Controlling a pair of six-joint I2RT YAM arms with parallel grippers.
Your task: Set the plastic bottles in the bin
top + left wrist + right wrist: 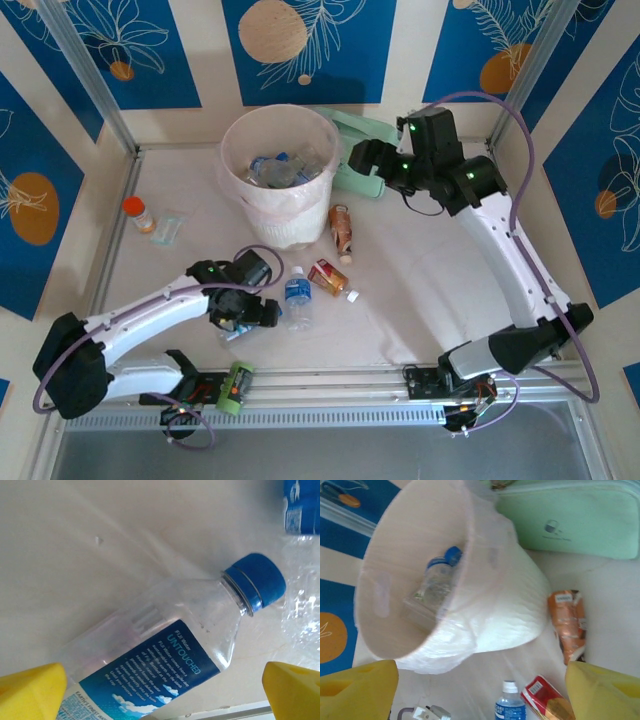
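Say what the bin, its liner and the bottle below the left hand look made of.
Bin: probably rigid plastic, matte cream; it holds its round shape.
Liner: thin plastic film, translucent white, crinkled and glossy.
Bottle: clear plastic, table visible through it, with glossy blue printed label and ribbed blue cap.

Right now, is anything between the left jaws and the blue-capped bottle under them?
Nothing visible. The blue-capped bottle lies on the bare table between the open jaws of the left gripper; a neighbouring bottle sits off to one side, apart.
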